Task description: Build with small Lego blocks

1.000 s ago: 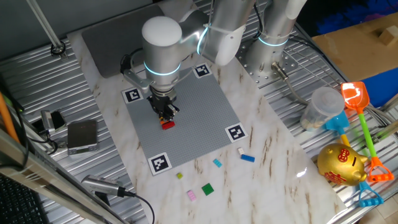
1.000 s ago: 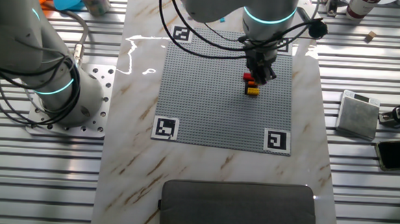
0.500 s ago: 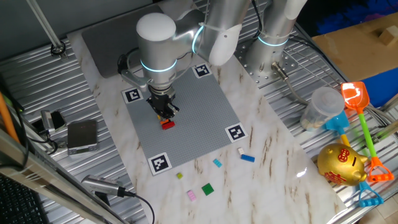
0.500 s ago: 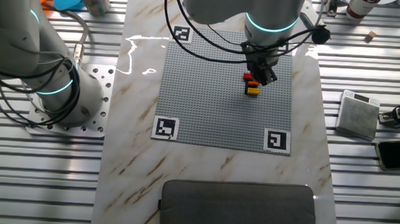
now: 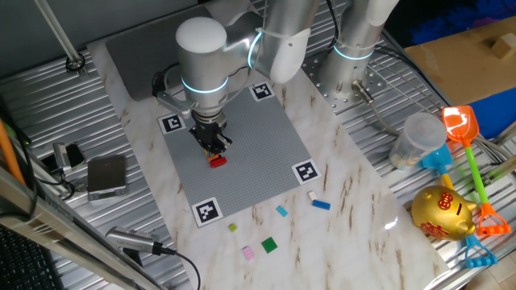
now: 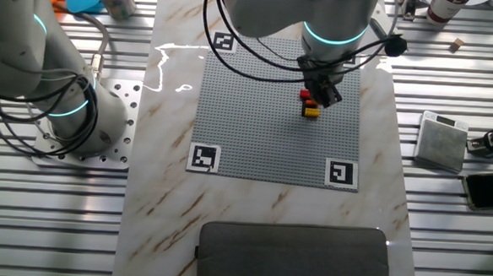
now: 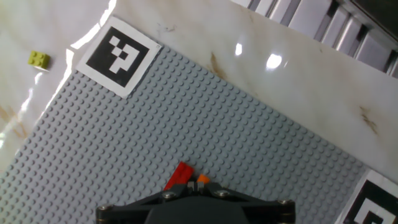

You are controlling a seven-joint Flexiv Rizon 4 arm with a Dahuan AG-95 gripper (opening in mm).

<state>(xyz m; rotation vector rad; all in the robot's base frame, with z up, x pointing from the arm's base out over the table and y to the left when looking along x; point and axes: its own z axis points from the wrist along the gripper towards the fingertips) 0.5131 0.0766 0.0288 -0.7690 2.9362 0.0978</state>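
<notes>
A short row of small Lego blocks stands on the grey studded plate (image 5: 250, 137): a red one (image 5: 217, 161) at one end, a yellow one (image 6: 311, 113) at the other, and a dark and orange bit between. My gripper (image 5: 214, 146) hangs just above the red end (image 6: 306, 95), fingers pointing down. In the hand view the two fingertips (image 7: 195, 185) sit close together with nothing showing between them. The red block (image 7: 179, 175) and an orange block (image 7: 203, 180) lie just beyond them.
Loose blocks lie on the marble in front of the plate: yellow-green (image 5: 233, 228), green (image 5: 268, 245), pink (image 5: 248, 253), light blue (image 5: 281, 211), blue (image 5: 322, 205), white (image 5: 311, 195). Black-and-white markers (image 5: 207, 211) mark the plate corners. Toys (image 5: 442, 211) stand at the right.
The arm has barely moved. The row of blocks on the plate has stayed in place.
</notes>
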